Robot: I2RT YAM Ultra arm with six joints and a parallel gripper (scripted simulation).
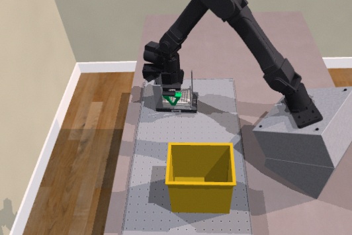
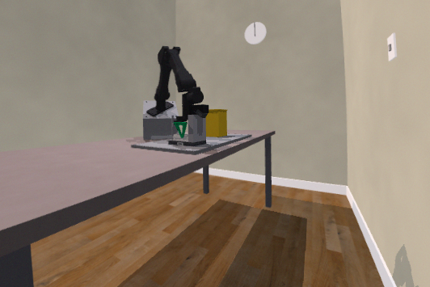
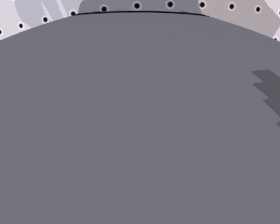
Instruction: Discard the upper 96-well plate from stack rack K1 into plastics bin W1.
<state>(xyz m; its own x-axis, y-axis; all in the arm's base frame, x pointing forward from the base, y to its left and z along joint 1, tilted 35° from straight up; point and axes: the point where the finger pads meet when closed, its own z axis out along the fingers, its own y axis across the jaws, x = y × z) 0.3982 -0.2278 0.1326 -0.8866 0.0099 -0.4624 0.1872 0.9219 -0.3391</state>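
Note:
The stack rack K1 [image 1: 176, 98] stands at the far end of the perforated plate, with thin upright posts and a dark base. The upper 96-well plate [image 1: 184, 96] shows as a pale grid on the rack. My gripper [image 1: 172, 98], with green fingers, is down on the rack and shut on the upper plate across its sides. It also shows in the exterior view [image 2: 181, 129]. The lower plate is hidden under the upper one. The yellow plastics bin W1 [image 1: 200, 176] stands upright nearer the front, open and empty. The wrist view shows only a grey surface close up.
The arm's grey base block [image 1: 304, 138] stands to the right of the perforated plate. The table's left edge runs close beside the rack. A rack post [image 1: 192, 83] rises just right of the gripper.

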